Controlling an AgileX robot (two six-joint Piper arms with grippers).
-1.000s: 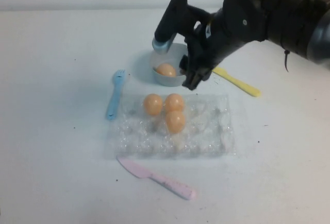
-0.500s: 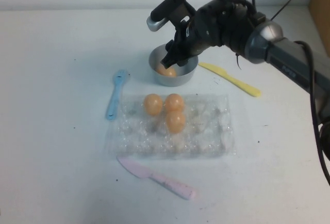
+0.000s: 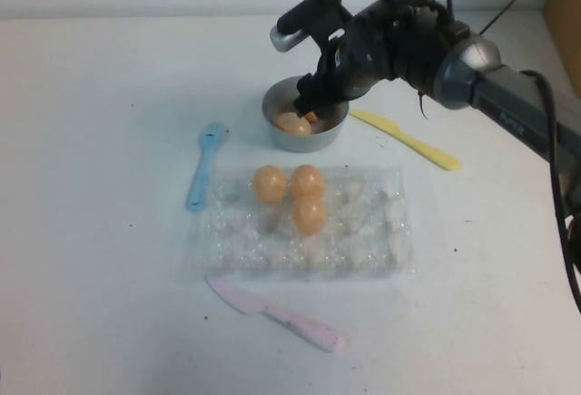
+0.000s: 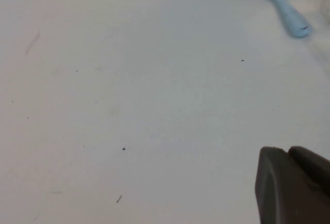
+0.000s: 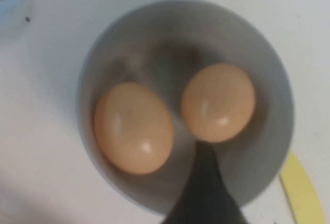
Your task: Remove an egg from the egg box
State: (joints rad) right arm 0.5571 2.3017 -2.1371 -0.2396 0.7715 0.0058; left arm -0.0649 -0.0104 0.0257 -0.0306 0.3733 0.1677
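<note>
White tabletop (image 3: 91, 232) spreads wide. On the left, the left gripper (image 4: 294, 185) hovers over bare table near the blue spoon (image 3: 203, 164) — apparently parked (it is closed). At centre, the egg box (image 3: 363, 232) holds three eggs. Further right, the right gripper (image 3: 313, 104) hangs over the bowl (image 3: 277, 133), arm angled down; two eggs, one likely the egg (image 5: 218, 102) just delivered, lie loose, so nothing seems gripped.
</note>
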